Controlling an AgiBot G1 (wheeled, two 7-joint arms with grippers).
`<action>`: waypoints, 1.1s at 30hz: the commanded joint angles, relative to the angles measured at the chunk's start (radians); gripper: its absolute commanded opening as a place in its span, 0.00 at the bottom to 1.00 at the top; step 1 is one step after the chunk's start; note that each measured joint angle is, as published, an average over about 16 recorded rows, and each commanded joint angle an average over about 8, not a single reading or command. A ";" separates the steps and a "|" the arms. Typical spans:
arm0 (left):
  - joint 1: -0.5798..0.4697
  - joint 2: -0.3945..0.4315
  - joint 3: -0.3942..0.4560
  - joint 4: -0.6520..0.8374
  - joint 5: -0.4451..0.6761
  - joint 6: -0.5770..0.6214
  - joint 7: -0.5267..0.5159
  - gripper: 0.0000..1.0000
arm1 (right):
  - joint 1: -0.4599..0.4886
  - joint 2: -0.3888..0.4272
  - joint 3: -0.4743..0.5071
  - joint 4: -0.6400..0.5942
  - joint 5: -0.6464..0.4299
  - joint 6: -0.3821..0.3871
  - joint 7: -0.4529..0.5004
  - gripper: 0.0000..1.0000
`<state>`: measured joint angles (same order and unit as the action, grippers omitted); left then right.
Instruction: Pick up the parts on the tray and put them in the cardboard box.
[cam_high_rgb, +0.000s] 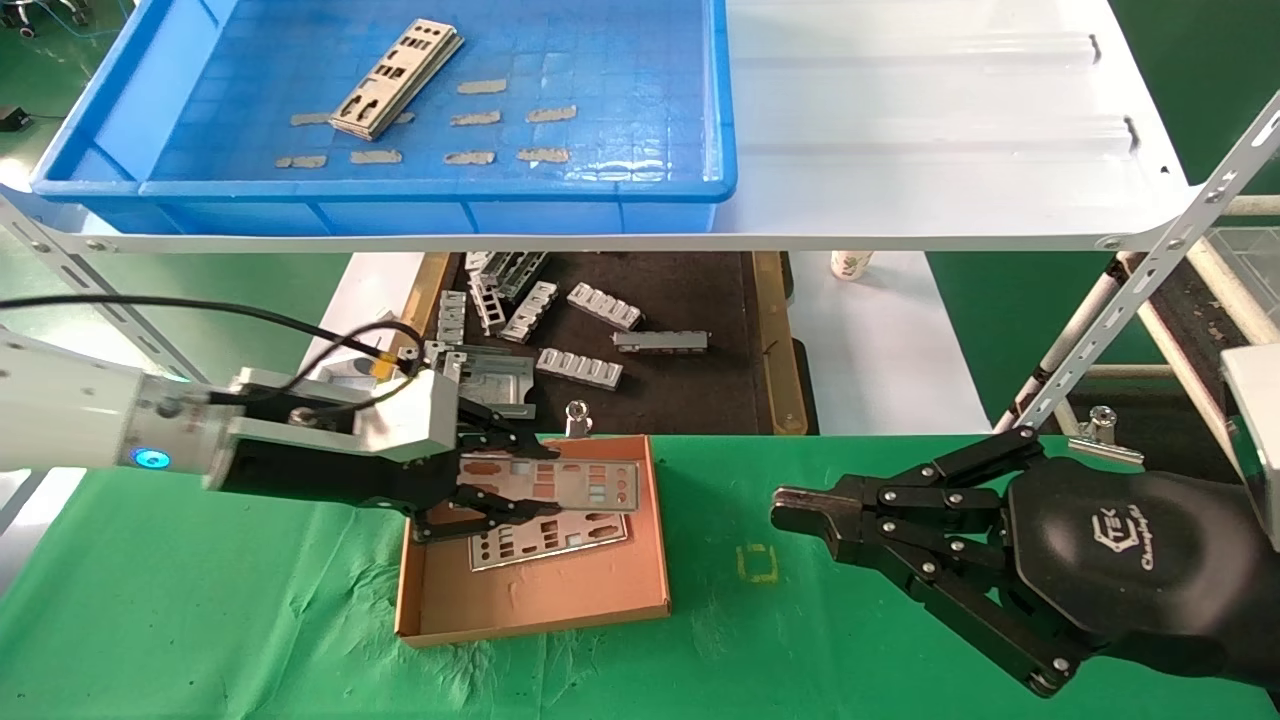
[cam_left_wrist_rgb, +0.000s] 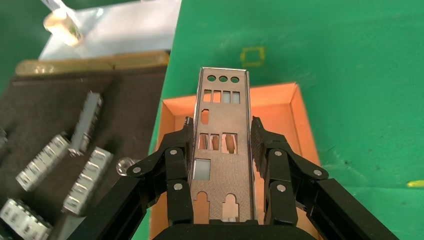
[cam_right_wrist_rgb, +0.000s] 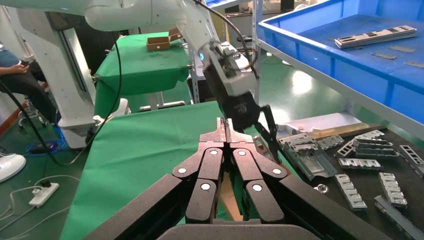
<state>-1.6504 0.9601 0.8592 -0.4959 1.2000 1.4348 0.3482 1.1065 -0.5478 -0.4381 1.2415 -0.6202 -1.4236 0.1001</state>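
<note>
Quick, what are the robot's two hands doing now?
Left gripper: shut on a silver plate over the cardboard box.
Right gripper: shut, empty.

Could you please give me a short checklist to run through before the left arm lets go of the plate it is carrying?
1. Grip: the left gripper is shut on the held plate, fingers on both long edges. Ok.
2. Position: in the head view the plate hangs over the cardboard box, inside its walls. Ok.
3. Landing spot: one plate in the box already lies beneath, skewed, so the new one will stack on it. Ok, but watch.
4. Height above the box floor: cannot tell.
5. Right gripper: shut, empty, parked over the green cloth, apart from the box. Ok.
6. Work left: a stack of plates is in the blue tray. Not done.
</note>
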 joint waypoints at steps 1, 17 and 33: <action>0.013 0.015 0.007 0.021 0.014 -0.026 0.011 0.00 | 0.000 0.000 0.000 0.000 0.000 0.000 0.000 0.00; 0.058 0.084 0.038 0.139 0.065 -0.105 0.040 0.00 | 0.000 0.000 0.000 0.000 0.000 0.000 0.000 0.00; 0.068 0.123 0.032 0.229 0.058 -0.150 0.052 0.00 | 0.000 0.000 0.000 0.000 0.000 0.000 0.000 0.00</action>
<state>-1.5823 1.0836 0.8927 -0.2679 1.2600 1.2861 0.3998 1.1065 -0.5478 -0.4381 1.2415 -0.6202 -1.4236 0.1001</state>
